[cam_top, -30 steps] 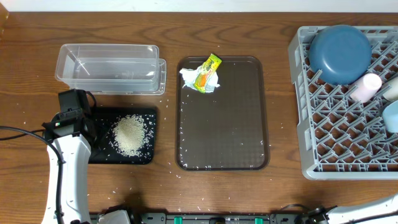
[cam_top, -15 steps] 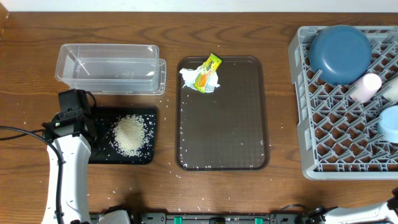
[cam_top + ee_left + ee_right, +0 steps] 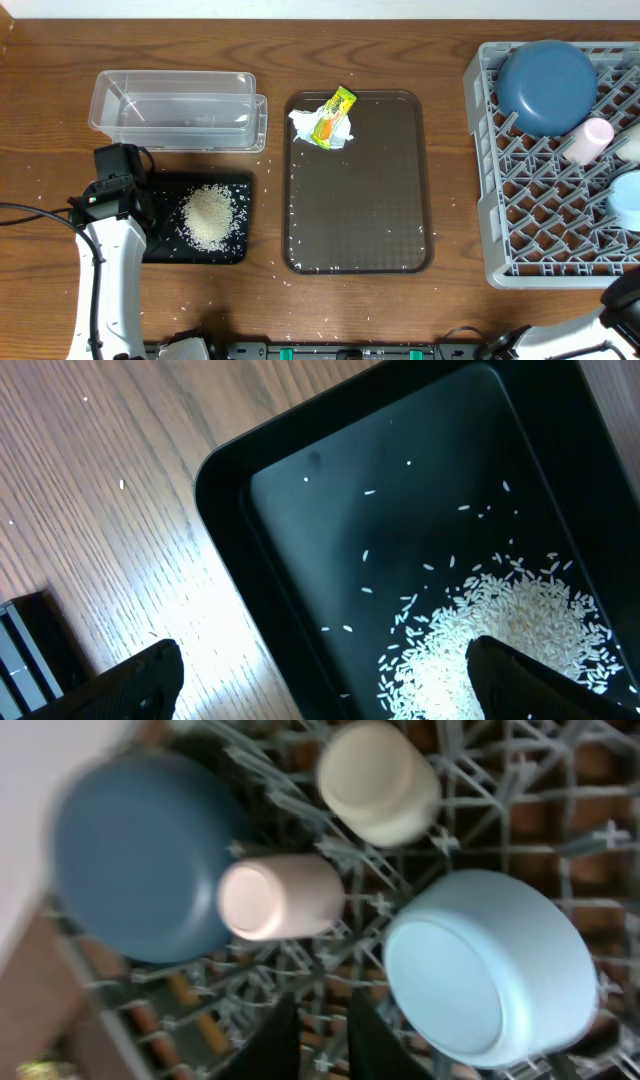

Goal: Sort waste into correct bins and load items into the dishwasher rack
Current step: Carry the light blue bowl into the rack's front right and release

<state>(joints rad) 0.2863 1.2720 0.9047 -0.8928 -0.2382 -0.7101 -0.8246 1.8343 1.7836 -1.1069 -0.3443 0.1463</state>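
A: Why is the left tool (image 3: 320, 680) spread wide over the shallow black tray (image 3: 225, 480)?

B: It holds nothing; the white rice heap (image 3: 500, 635) lies beneath, toward three o'clock.

A: The right tool (image 3: 320, 1035)?

B: Nearly closed, empty, above the grey lattice rack (image 3: 480, 830).

My left arm (image 3: 105, 270) is reaching up from the near edge of the table, its white link sloping slightly inward and ending in the black wrist housing. My left gripper (image 3: 320, 670) is pointing straight down, and my two dark fingertips (image 3: 140, 678) are showing only at the bottom corners of the wrist view, spread wide with a broad gap between them and nothing in it. My right arm (image 3: 610, 315) is barely showing overhead, low at the near right corner. My right gripper (image 3: 325, 1035) is holding its two dark fingers (image 3: 275, 1040) close together, a narrow slit between them, gripping nothing.
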